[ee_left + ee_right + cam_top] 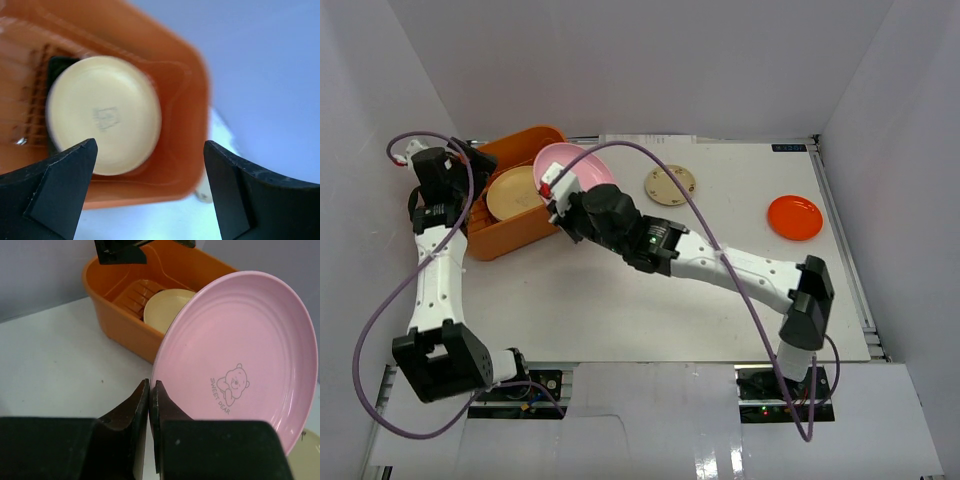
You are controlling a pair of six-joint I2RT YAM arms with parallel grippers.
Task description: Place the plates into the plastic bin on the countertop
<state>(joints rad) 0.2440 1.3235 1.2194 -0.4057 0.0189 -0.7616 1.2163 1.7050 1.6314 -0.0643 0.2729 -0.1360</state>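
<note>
At the plastic bin, pink plate tilts steeply.

White walls; small label — dark blue

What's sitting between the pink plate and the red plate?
The beige plate lies there, touching neither the pink plate nor the red plate. The top view shows it.

Countertop carries bin, beige plate (orange-red plate too).
</note>
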